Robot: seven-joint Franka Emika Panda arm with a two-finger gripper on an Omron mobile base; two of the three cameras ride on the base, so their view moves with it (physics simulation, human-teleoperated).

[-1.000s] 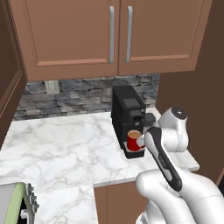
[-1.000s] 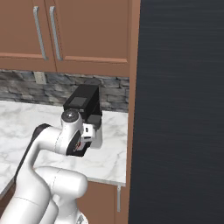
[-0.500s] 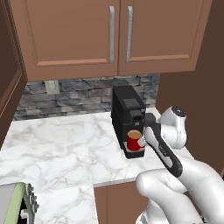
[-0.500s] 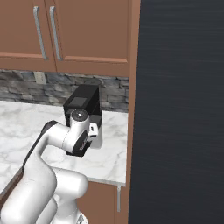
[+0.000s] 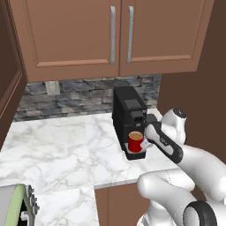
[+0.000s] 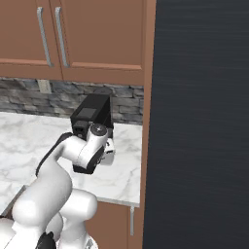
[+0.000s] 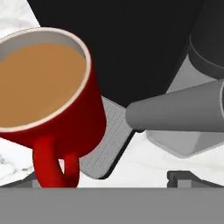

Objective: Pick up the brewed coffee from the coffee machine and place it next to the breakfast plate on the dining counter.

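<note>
Glossy red mug of light brown coffee (image 5: 135, 141) sits on the boxy black coffee machine's (image 5: 127, 115) drip tray, frame centre. Two-finger gripper (image 5: 147, 142) is just right of the mug's handle; whether its jaws are apart or closed, I cannot tell.

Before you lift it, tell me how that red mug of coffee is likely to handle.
The red mug looks glossy and rigid, so the fingers may slip on it. Its coffee sits near the rim, so any tilt would probably spill it. The handle faces the gripper, likely the surest hold.

one mug (image 5: 135, 141), one coffee machine (image 5: 128, 115)
</note>
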